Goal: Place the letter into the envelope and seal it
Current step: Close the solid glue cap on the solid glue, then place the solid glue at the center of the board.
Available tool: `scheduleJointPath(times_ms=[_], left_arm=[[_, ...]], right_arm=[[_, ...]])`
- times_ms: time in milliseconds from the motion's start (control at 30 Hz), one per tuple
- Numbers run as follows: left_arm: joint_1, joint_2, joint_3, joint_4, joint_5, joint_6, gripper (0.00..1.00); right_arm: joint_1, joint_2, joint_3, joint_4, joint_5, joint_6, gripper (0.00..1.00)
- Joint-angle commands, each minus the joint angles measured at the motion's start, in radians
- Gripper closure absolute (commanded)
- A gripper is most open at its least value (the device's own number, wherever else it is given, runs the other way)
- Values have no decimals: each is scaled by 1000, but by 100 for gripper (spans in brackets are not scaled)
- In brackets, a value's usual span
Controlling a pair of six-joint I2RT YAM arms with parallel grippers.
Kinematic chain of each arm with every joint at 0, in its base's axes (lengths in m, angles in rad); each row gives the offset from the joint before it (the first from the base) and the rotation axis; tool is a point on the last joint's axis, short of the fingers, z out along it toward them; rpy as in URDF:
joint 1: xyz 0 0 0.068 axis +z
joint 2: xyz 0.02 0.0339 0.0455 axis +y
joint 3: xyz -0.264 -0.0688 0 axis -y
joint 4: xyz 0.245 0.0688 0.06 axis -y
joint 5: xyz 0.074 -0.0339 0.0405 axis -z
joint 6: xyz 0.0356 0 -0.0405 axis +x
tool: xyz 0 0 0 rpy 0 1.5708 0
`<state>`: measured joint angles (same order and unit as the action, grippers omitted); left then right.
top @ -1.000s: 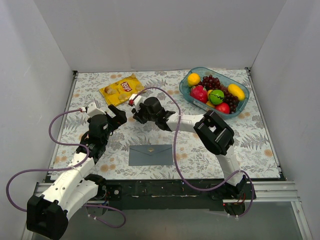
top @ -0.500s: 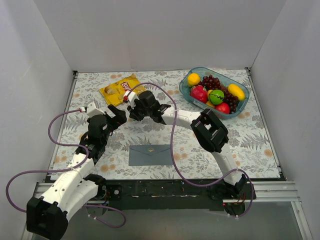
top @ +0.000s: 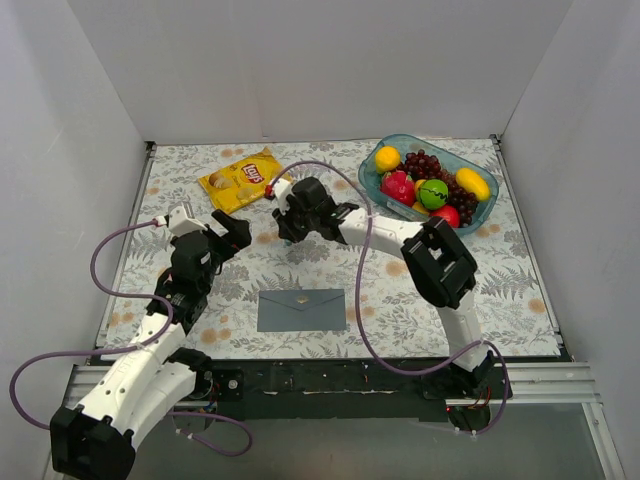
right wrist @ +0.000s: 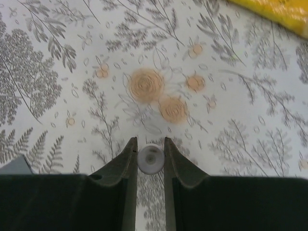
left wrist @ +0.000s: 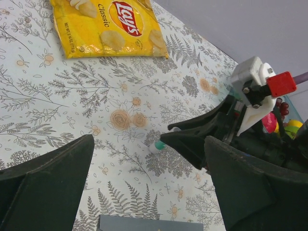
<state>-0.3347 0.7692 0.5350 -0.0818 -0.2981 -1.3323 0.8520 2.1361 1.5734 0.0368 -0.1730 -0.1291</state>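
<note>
- The envelope lies flat on the flowery table, close to the near edge and between the two arms. It is well apart from both pincers.
- Its pointed flap looks folded down, with a tiny dot at the tip.
- I cannot see the letter in any view. It may be inside already, but I cannot tell.
- The right gripper is squeezed nearly closed on a small white-and-green tube. I think it may be a glue stick.
- The tube sticks out past the fingertips and sits low over the table, near the crisp bag.
- The left gripper is spread wide and has nothing in it. It hangs just beside the right one.
- I think the envelope is very light, thin and bendy. It will slide if pushed and crease if pinched hard.
- It lies flat, so a finger cannot get under the middle. The best place to grab is an edge or the tip of the flap.
- One pincer should press a corner down so the envelope stays put while the flap is worked.
- The tube is small, round and smooth. It could twist or slip, so it should be held around the middle.
</note>
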Motion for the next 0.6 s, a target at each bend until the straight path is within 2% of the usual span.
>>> scheduleJointPath(times_ms=[0,33,133,167,233,333,433,567], left_arm=[[6,-37,31,-18,20,5,2],[5,-38,34,-16,22,7,2],[5,-41,40,-22,34,10,2],[5,-39,43,-26,43,13,2],[6,-38,48,-27,53,15,2],[5,-31,56,-32,76,21,2],[6,-21,69,-50,93,28,2],[6,-1,80,-59,109,33,2]], right_arm=[[-67,-165,5,-168,49,49,99],[-74,-177,35,-304,49,27,99],[-97,-130,215,-574,89,-12,99],[-109,-116,284,-739,93,-17,99],[-128,-99,301,-848,93,-20,99],[-149,-157,212,-864,118,-11,99],[-179,-157,243,-914,128,16,99],[-197,-111,286,-966,225,17,99]])
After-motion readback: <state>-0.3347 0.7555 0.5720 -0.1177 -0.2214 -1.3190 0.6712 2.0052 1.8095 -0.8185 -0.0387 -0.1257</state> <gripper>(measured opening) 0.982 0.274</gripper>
